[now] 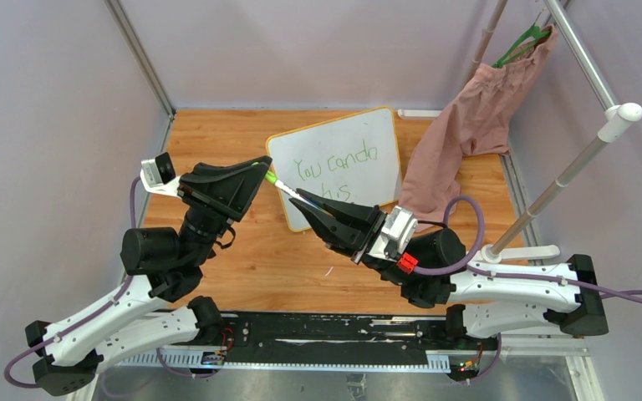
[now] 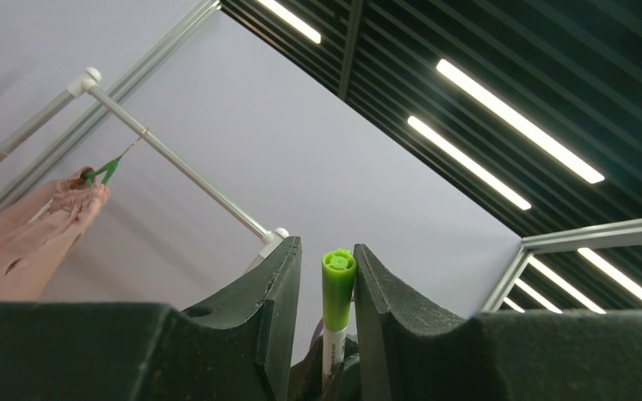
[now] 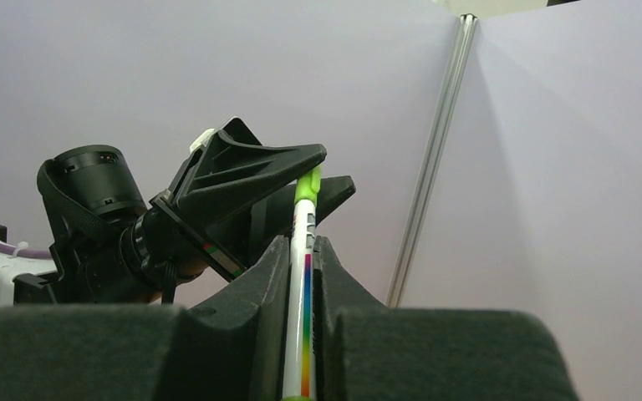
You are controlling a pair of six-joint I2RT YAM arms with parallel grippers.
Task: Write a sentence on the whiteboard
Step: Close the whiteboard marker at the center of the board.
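Flat on the wood-grain table (image 1: 242, 259) lies the whiteboard (image 1: 364, 134), white with rounded corners and a thin yellow-orange rim. It bears the sentence (image 1: 336, 163) in slanted green letters. Above its near corner, the matte black right gripper (image 1: 305, 200) is clamped on the slim white marker (image 1: 287, 189). The left gripper (image 1: 261, 167) straddles the glossy green cap (image 2: 338, 280); whether it grips cannot be told.

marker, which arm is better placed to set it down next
Probably right: the right gripper clamps the marker by its barrel, while the left gripper only brackets the green cap, grip unclear.

Whiteboard (image 1: 343, 132): "You can do"
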